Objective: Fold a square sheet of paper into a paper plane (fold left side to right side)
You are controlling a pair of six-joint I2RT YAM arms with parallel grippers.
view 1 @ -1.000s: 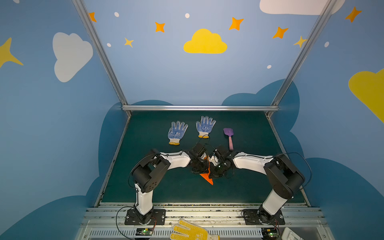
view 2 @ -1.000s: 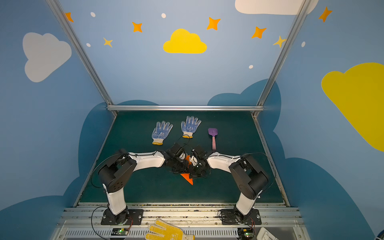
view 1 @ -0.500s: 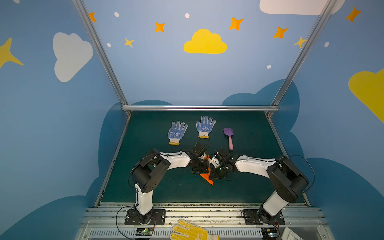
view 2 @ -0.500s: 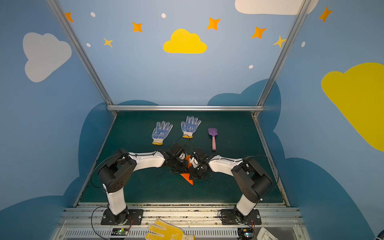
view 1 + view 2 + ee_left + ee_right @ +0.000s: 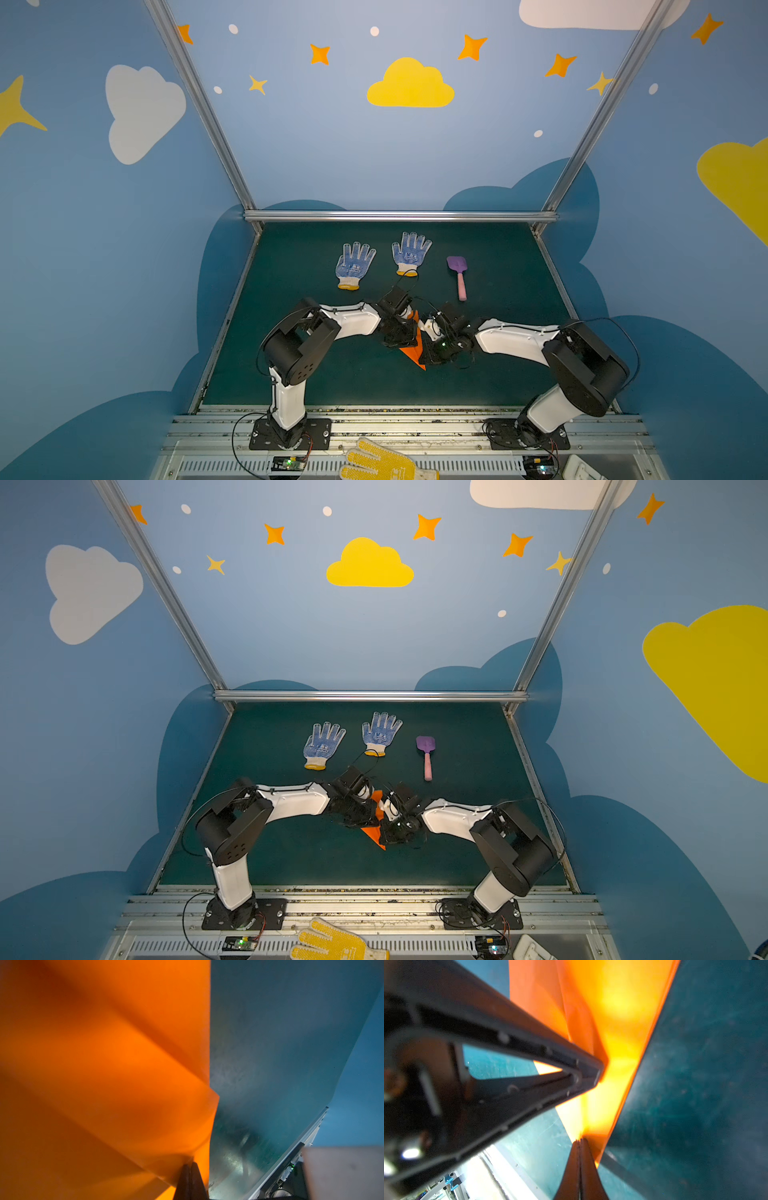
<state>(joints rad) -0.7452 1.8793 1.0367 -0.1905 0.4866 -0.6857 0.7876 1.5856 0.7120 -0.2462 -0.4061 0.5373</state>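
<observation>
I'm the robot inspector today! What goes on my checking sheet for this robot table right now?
Surface: dark green mat, flat.
Job's things: orange paper plane, folded to a point, mid-mat between the two grippers.
Clutter: two blue-dotted gloves and a purple-and-pink toy shovel at the back; a yellow dotted glove on the front rail.
Grippers: left gripper shut on the paper plane; right gripper shut on it too.
Cables: black cables loop at the wrists and arm bases.
Surroundings: blue walls with painted clouds and stars; metal frame.
</observation>
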